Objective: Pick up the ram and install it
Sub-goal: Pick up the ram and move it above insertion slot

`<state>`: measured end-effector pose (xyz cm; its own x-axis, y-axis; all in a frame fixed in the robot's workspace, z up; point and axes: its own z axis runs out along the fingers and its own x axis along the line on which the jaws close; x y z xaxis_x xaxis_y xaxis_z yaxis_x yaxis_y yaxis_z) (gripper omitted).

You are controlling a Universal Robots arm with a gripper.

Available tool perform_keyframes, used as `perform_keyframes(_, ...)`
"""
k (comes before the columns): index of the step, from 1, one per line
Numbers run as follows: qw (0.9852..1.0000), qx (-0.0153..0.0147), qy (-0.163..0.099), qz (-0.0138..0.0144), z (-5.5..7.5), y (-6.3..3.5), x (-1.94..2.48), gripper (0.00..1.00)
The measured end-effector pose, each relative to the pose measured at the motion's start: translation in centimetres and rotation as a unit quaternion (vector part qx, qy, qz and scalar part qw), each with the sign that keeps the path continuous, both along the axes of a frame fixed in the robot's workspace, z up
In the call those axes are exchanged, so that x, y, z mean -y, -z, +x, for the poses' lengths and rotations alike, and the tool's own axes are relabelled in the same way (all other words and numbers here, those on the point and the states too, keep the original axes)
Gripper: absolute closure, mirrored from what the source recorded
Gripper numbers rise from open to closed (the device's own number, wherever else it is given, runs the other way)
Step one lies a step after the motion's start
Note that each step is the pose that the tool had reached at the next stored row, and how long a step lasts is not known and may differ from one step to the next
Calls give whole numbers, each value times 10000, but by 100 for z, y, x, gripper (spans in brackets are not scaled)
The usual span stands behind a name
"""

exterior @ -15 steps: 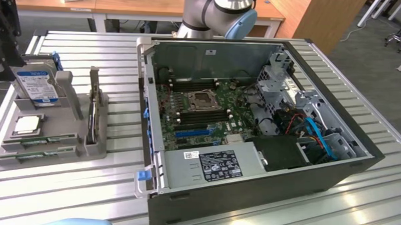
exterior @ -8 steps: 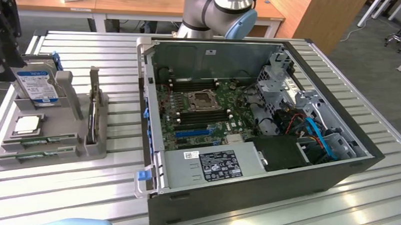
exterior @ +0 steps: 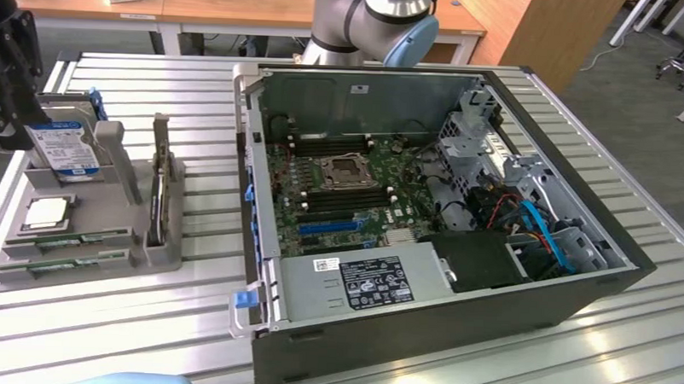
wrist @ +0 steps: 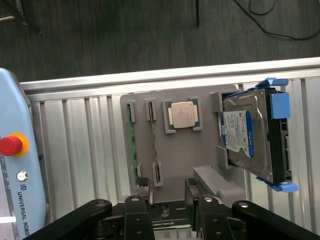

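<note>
Pickup stage: the gripper (wrist: pixel 167 194) hovers, jaws part open and empty, over the tray (wrist: pixel 185 155). The ram (wrist: pixel 132 145) stands on edge ahead of the jaws, outside their gap; a grasp likely needs them centred astride it.

- A slatted metal tabletop (exterior: pixel 122 321) is seen, its ribs running across the exterior view.
- An open computer case (exterior: pixel 451 332) is laid on its side on the slats, toward the exterior view's right, with its inside turned upward.
- A grey parts holder (exterior: pixel 89 281) is set flat just beside the case, on the exterior view's left.
- A pale blue pendant (wrist: pixel 20 165) with a red button is seen at the tabletop's edge, near the holder.
</note>
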<state>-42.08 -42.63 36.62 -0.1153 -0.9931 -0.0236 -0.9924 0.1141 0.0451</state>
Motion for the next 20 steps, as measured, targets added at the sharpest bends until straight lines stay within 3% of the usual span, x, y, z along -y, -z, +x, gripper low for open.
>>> perform_keyframes(20, 10000, 1, 0, 0, 1, 342, 0, 59)
